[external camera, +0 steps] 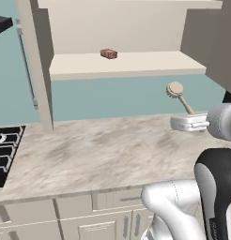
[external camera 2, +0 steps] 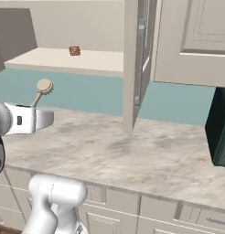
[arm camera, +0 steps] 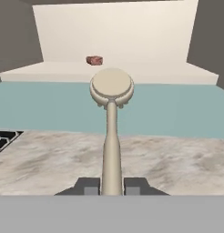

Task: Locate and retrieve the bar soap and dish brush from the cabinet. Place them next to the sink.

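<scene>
One of two is out so far: the brush (arm camera: pixel 111 113) is pinched by its handle in the hand (arm camera: pixel 111 185), head up, held over the bench (external camera: pixel 103 154) below the open cabinet (external camera: pixel 127 63). The soap (external camera: pixel 108 54) sits on the shelf, untouched, so I'd say roughly halfway. No sink in sight yet. Stovetop (external camera: pixel 4 150) off to one side and a cabinet door (external camera 2: pixel 141 59) hanging open look like the main things to dodge.

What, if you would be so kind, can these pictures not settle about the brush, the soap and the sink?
- dish brush: the handle's end is hidden between the gripper fingers in the hand view.
- bar soap: too small for surface detail, left base view.
- Sink: its position lies beyond the frame edges.
</scene>
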Tool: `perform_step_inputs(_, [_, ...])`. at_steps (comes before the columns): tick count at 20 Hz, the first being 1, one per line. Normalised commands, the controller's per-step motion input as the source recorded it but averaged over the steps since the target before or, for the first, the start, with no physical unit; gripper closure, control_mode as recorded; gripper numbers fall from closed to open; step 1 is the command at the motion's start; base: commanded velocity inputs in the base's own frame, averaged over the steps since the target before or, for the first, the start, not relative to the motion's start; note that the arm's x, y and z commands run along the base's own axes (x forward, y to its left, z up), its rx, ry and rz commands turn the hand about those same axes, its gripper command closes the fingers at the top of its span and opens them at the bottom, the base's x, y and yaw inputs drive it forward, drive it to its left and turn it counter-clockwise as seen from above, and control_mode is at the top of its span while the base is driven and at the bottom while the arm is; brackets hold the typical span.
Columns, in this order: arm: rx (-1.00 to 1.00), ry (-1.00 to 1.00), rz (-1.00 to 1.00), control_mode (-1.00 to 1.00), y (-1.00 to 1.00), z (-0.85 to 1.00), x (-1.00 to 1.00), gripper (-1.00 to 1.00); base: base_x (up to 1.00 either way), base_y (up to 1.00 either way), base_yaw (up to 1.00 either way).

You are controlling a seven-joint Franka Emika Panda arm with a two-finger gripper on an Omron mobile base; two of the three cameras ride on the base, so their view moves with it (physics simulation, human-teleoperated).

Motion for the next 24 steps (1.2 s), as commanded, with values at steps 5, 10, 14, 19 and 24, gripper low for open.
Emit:
perform_step_inputs(5, [0.00,0.00,0.00,1.00,0.00,0.00,0.00,1.00,-0.41,0.12,0.39])
perform_step_inputs(10, [0.00,0.00,0.00,1.00,0.00,0.00,0.00,1.00,-0.28,0.09,0.45])
perform_step_inputs(14, [0.00,0.00,0.00,1.00,0.00,0.00,0.00,1.00,-0.24,0.22,0.45])
perform_step_inputs(19, [0.00,0.00,0.00,1.00,0.00,0.00,0.00,1.00,-0.15,0.29,0.47])
perform_step_inputs(24, [0.00,0.00,0.00,1.00,0.00,0.00,0.00,1.00,-0.19,0.31,0.45])
